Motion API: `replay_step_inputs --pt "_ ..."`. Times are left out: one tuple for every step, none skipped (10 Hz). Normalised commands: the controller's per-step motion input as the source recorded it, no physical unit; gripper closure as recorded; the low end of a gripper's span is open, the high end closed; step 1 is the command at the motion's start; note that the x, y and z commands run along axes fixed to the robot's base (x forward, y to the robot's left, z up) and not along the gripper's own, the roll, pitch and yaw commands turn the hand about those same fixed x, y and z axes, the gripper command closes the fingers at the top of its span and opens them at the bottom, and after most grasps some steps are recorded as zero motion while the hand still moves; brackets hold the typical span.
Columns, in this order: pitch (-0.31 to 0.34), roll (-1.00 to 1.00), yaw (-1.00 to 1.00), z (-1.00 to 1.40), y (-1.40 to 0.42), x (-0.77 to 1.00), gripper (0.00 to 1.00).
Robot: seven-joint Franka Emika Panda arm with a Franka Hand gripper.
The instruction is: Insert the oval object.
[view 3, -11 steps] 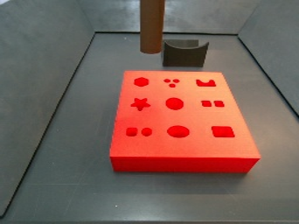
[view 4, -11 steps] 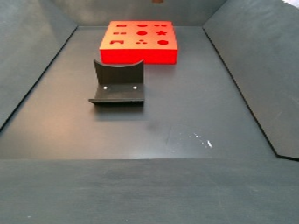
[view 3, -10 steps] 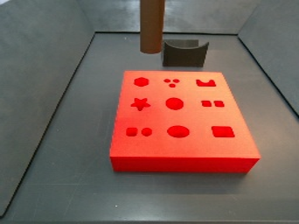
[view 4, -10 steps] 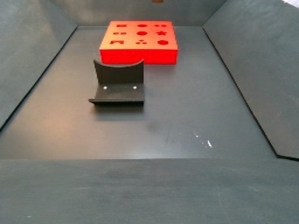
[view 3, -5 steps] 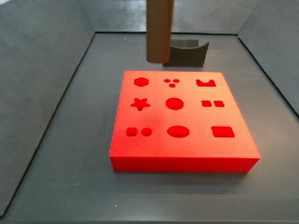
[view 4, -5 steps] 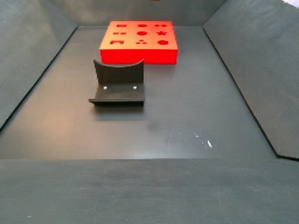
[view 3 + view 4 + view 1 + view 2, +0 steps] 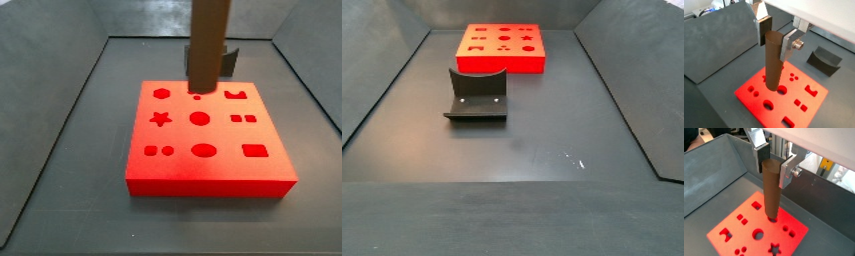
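Gripper: I saw the gripper [image 7: 775,31] up above the red block [image 7: 754,95] in both wrist views; its two silver fingers [image 7: 789,169] were pressed tight on the top end of the oval object [image 7: 773,62]; it was out of sight in both side views.
Oval object: I saw the tall brown peg hanging straight down; its low end was over the red block in a side view [image 7: 206,48]; I could not tell if it touched.
Red block: it lay flat on the dark floor [image 7: 529,140]; it had cut-out holes of many shapes; one was an oval hole [image 7: 203,151] near the front edge.
Fixture: the dark fixture [image 7: 477,95] stood near the red block [image 7: 504,47], not touching it.
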Motion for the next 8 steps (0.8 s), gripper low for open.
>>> replay_step_inputs --pt "0.000 0.00 -0.17 -0.23 -0.34 0.60 1.00" --pt "-0.047 -0.20 -0.31 -0.54 -0.09 0.49 1.00" --pt "-0.064 -0.24 -0.33 -0.50 -0.03 0.39 1.00" --pt "0.000 0.00 0.00 -0.10 0.00 0.07 1.00" --pt "0.000 0.02 0.00 0.00 0.00 0.00 1.00" --pt "0.010 0.24 0.00 -0.01 -0.07 0.00 1.00" --pt "0.043 0.37 0.00 -0.01 -0.17 0.06 1.00" --pt "0.049 0.30 0.00 -0.11 -0.18 0.22 1.00"
